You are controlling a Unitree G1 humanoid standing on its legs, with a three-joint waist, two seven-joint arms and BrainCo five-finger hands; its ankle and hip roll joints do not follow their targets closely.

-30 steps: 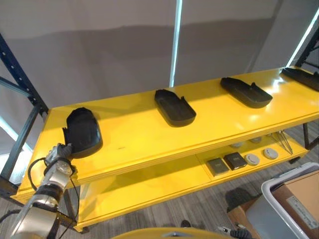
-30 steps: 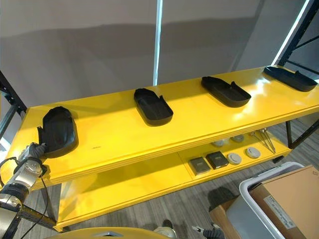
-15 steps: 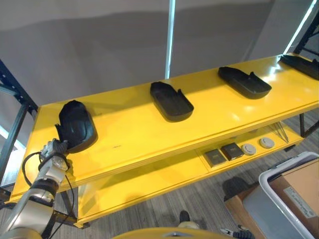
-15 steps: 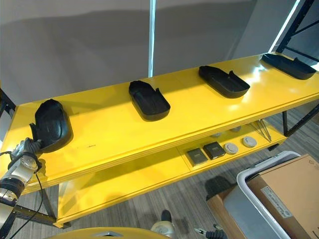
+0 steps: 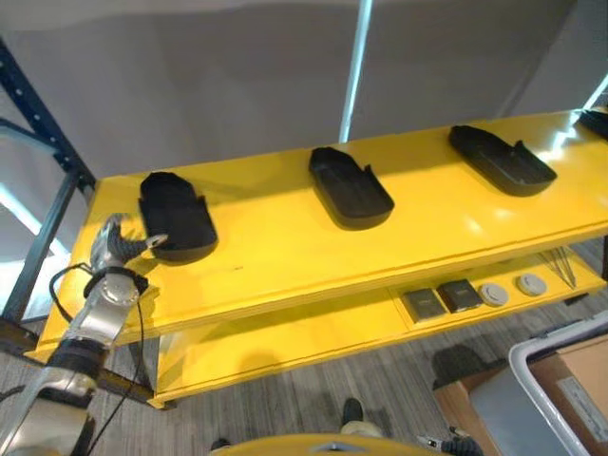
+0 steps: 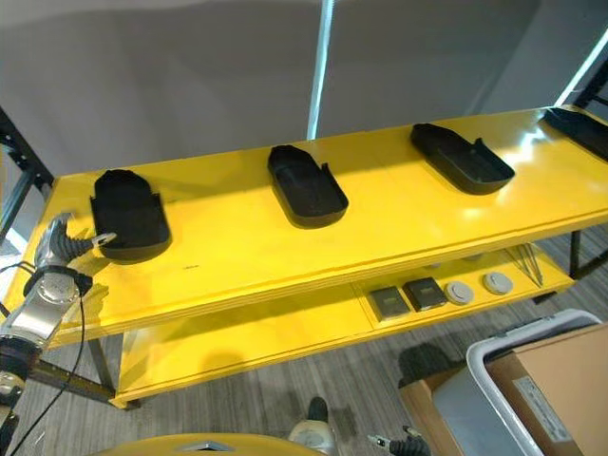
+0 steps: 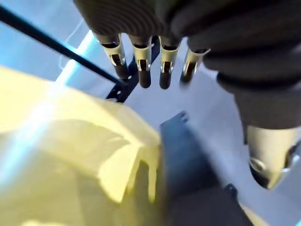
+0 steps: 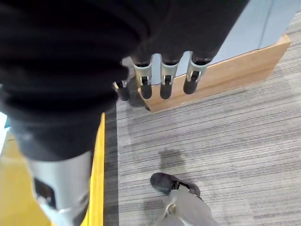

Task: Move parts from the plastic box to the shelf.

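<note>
With its fingers straight and holding nothing, left hand sits just beside the leftmost black moulded plastic part on the yellow shelf. Right hand hangs over grey carpet, fingers relaxed, empty.

No legible text, number or sign found. A white label sits on the cardboard box at near right. Its print is too small to read.

parts: four black shallow trays | hollow side up | spaced along yellow shelf top
</note>
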